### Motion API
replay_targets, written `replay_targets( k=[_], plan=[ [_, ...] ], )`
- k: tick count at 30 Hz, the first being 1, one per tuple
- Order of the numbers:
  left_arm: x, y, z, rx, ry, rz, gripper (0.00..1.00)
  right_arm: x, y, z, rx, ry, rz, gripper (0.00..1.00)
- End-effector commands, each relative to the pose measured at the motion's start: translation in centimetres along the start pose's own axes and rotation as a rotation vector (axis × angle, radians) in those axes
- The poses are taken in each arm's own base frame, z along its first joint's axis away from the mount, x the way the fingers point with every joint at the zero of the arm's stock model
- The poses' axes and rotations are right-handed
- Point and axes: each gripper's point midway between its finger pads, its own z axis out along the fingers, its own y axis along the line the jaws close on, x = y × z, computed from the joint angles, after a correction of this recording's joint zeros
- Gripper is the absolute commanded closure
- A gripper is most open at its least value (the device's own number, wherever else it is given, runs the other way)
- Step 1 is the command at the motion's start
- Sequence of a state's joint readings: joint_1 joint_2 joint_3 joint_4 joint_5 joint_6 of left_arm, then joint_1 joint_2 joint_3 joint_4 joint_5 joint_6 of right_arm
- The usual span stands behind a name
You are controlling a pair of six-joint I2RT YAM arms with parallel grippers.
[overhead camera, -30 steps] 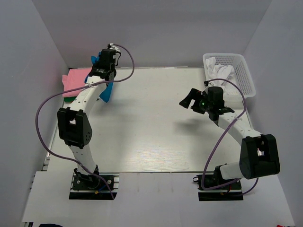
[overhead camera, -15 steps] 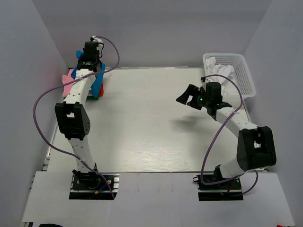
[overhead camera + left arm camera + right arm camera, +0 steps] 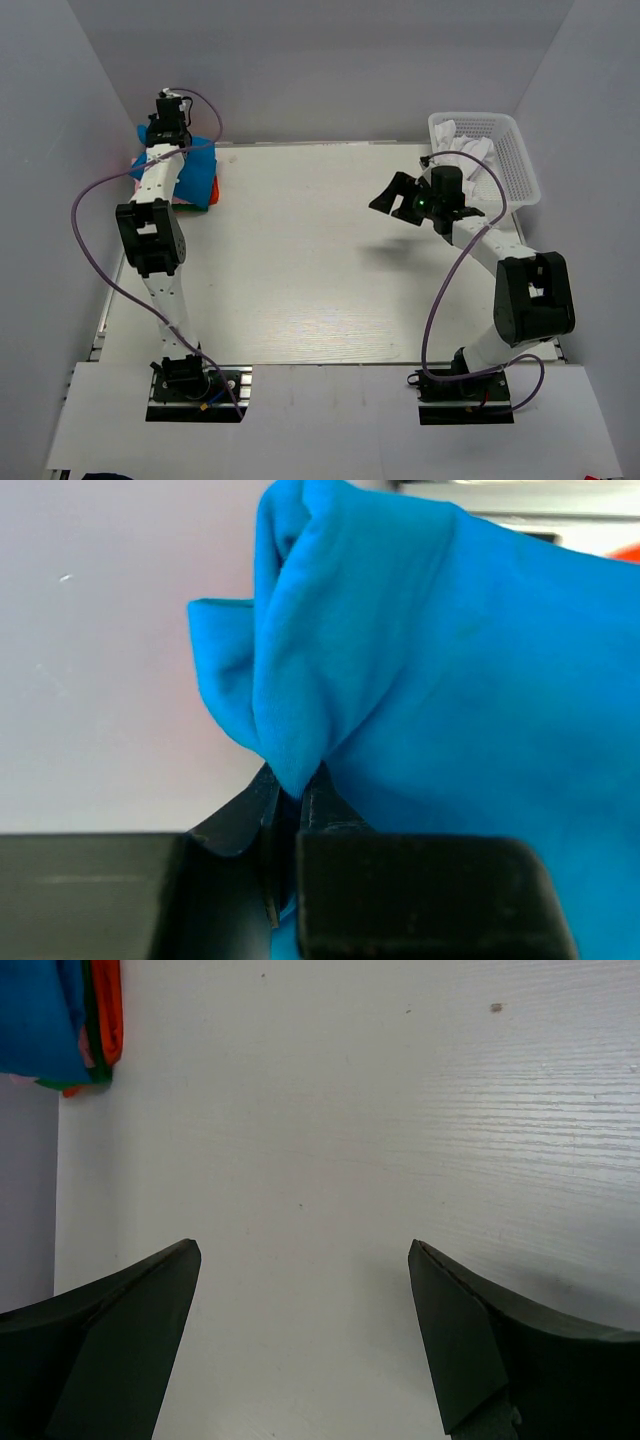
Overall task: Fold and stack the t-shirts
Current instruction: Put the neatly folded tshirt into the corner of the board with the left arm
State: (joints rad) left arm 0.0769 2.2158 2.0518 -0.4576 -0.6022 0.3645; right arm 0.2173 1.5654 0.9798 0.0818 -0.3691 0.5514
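Observation:
My left gripper (image 3: 160, 128) is at the far left corner, shut on a fold of the bright blue t-shirt (image 3: 195, 172), which drapes over a stack of folded shirts with pink (image 3: 138, 166), orange (image 3: 214, 189) and green edges showing. In the left wrist view the blue cloth (image 3: 440, 670) fills the middle and right and its fold is pinched between the jaws at my left gripper (image 3: 290, 790). My right gripper (image 3: 385, 198) is open and empty above the table, left of the basket; its wrist view shows my right gripper (image 3: 304, 1250) over bare table. White shirts (image 3: 468, 150) lie in the basket.
A white mesh basket (image 3: 520, 165) stands at the far right corner. The white table (image 3: 320, 260) is walled in by grey panels at the back and both sides. The stack (image 3: 60, 1020) shows at the top left of the right wrist view.
My left arm has swung left and back, carrying the blue shirt from beside the stack onto it. My right gripper has moved slightly back and left, still open.

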Motion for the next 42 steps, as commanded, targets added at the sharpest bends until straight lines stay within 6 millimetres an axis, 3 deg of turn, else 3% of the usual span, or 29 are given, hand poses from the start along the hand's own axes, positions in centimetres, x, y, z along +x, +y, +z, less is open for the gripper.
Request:
replay_targets(
  k=[1,5,6,7,9,15,18,19,20,23,25,26,27,30,31,32,33,34,35,37,39,42],
  plan=[
    [-2.2,4.3,0.1,-0.134,-0.056,-0.125,1.00,-1.9,1.6,0.4,-0.049,-0.035,-0.024,0.10],
    [0.0,5.0,2.6,-0.217,-0.001,-0.139,1.00,-2.1,1.7,1.0,-0.063,-0.025,-0.021,0.10],
    [0.1,4.8,2.9,-0.227,0.004,-0.147,0.92,-1.9,1.5,1.2,-0.060,-0.016,-0.017,0.10],
    [1.0,5.1,3.3,-0.239,0.029,-0.139,0.45,-2.3,1.8,1.2,-0.065,-0.022,-0.025,0.10],
    [1.4,4.9,3.6,-0.247,0.042,-0.132,0.00,-2.0,1.3,1.5,-0.056,-0.011,-0.021,0.10],
    [1.3,4.2,2.1,-0.152,0.063,-0.206,0.00,-2.2,1.7,1.3,-0.060,-0.031,-0.044,0.10],
    [-0.7,4.1,-0.1,-0.080,0.026,-0.275,0.00,-2.1,2.0,1.0,-0.060,-0.036,-0.061,0.10],
    [-1.3,3.9,-0.9,-0.064,0.017,-0.304,0.00,-2.1,2.3,0.8,-0.062,-0.043,-0.090,0.10],
    [-2.5,5.1,-2.2,-0.060,-0.014,-0.340,0.00,-2.2,2.4,0.7,-0.054,-0.047,-0.099,0.10],
    [-4.5,3.9,-5.1,0.116,-0.038,-0.463,0.00,-2.4,2.6,-0.2,-0.034,-0.068,-0.133,0.10],
    [-5.5,4.3,-8.6,0.212,-0.059,-0.546,0.00,-2.2,2.1,-0.8,0.006,-0.087,-0.150,0.10],
    [-3.9,1.5,-9.3,0.328,-0.010,-0.575,0.00,-2.0,1.6,-0.9,0.027,-0.089,-0.156,0.10],
    [-3.7,0.4,-10.9,0.394,-0.011,-0.592,0.00,-1.8,1.3,-1.0,0.042,-0.095,-0.165,0.10],
    [-1.7,-5.5,-17.8,0.731,0.000,-0.688,0.00,-0.5,0.1,-1.9,0.092,-0.095,-0.150,0.10],
    [2.3,-7.9,-20.4,0.836,0.058,-0.686,0.00,0.7,-0.7,-2.5,0.104,-0.080,-0.134,0.10],
    [1.3,-9.4,-22.9,0.982,-0.030,-0.711,0.00,0.9,0.0,-3.2,0.075,-0.084,-0.139,0.10],
    [2.4,-10.6,-24.8,1.045,-0.009,-0.779,0.00,0.8,0.6,-4.0,0.058,-0.099,-0.144,0.10],
    [6.7,-14.1,-26.6,1.124,0.065,-0.753,0.00,2.7,-0.7,-4.2,0.084,-0.070,-0.129,0.10],
    [5.7,-13.7,-29.1,1.187,-0.023,-0.768,0.00,2.6,-0.5,-4.9,0.085,-0.092,-0.147,0.10],
    [7.7,-15.3,-31.5,1.233,0.029,-0.721,0.00,3.1,-0.5,-5.7,0.081,-0.104,-0.145,0.10],
    [9.5,-15.3,-31.5,1.150,0.096,-0.707,0.00,4.0,-0.7,-6.5,0.078,-0.130,-0.129,0.10],
    [9.4,-14.1,-32.9,1.121,0.037,-0.690,0.00,4.9,0.2,-7.6,0.025,-0.142,-0.115,0.10]
  ],
)
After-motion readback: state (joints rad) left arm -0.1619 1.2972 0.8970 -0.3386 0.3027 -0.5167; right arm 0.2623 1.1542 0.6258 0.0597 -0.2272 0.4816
